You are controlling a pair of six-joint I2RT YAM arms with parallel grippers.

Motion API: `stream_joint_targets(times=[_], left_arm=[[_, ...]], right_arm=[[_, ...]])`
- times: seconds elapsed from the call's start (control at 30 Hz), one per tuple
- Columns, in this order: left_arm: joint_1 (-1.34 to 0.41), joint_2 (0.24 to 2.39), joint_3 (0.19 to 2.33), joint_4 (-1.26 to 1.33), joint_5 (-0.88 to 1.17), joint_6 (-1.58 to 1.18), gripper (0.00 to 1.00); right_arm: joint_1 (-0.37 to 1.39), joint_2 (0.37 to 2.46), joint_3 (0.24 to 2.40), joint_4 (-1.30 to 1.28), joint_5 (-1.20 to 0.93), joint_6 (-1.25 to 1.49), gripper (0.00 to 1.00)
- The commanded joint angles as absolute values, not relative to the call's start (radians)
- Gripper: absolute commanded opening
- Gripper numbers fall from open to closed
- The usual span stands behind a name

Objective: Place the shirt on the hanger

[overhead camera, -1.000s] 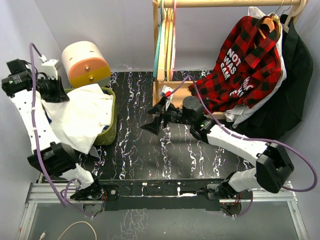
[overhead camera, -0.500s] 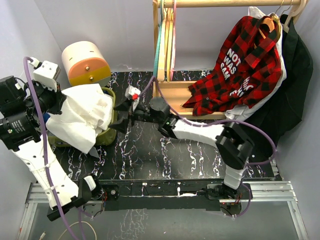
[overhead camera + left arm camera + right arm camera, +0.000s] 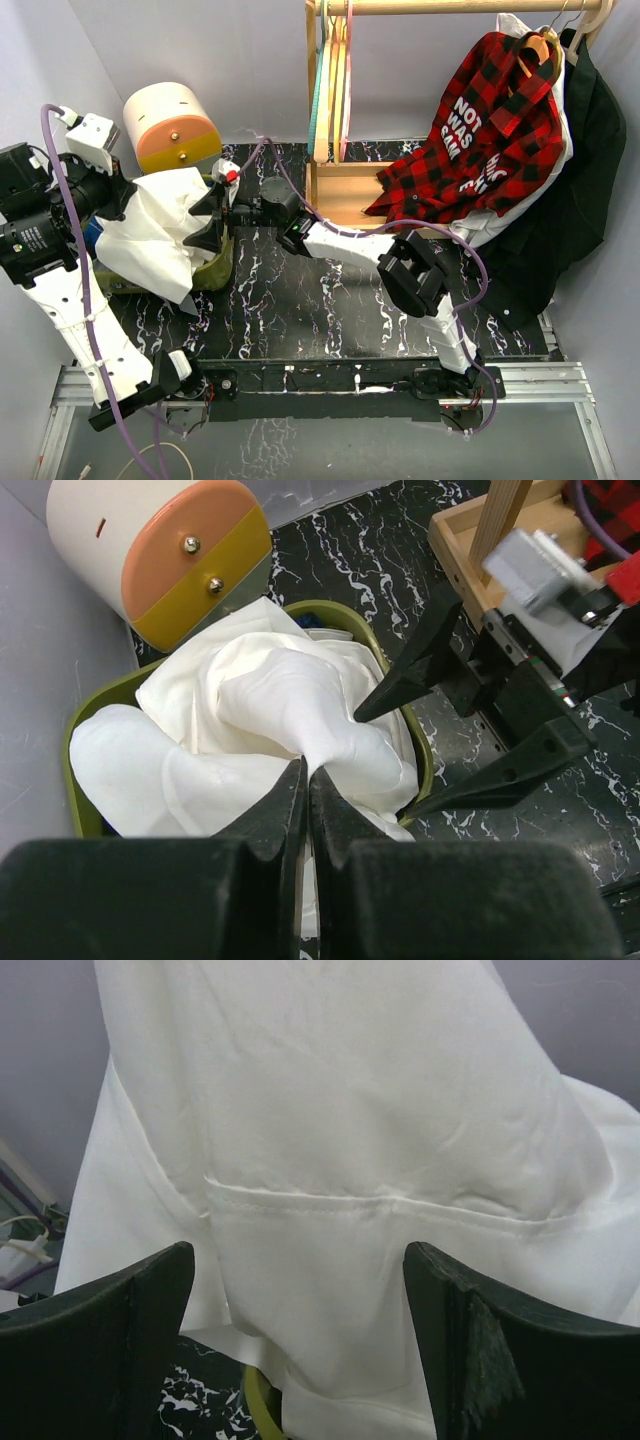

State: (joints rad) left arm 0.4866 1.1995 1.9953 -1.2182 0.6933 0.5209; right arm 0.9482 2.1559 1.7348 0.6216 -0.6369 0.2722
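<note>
The white shirt (image 3: 160, 235) is bunched and lifted over the olive basket (image 3: 222, 262), with its lower part draping down the basket's front. My left gripper (image 3: 125, 195) is shut on a fold of the shirt (image 3: 260, 705); its tips (image 3: 307, 772) are pinched on the cloth. My right gripper (image 3: 203, 222) is open, with the hanging cloth right in front of it. In the right wrist view the shirt (image 3: 330, 1130) fills the frame and the right gripper (image 3: 300, 1270) is spread wide and empty. The pink hanger (image 3: 347, 90) hangs on the rack at the back.
A cream and orange drum (image 3: 170, 125) stands behind the basket. The wooden rack (image 3: 345, 190) holds teal, yellow and wooden hangers. A red plaid shirt (image 3: 480, 140) and a black garment (image 3: 590, 180) hang at the right. Blue cloth (image 3: 322, 633) lies in the basket.
My right arm has swung left from the table's middle to the shirt, jaws open. My left arm has lifted the shirt and pulled it up from the basket.
</note>
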Motion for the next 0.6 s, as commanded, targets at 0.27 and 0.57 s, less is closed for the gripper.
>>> stream_joint_targets(times=[0.27,0.57], left_arm=[[0.476,1.203,2.161,-1.153,0.771,0.434,0.0],[0.466,1.24,2.358,-1.069,0.731,0.375,0.0]], right_arm=[[0.976,2.059,1.862,0.464,-0.487,0.12,0.08],[1.021,1.881,2.048,0.266,-0.23,-0.163,0.08]])
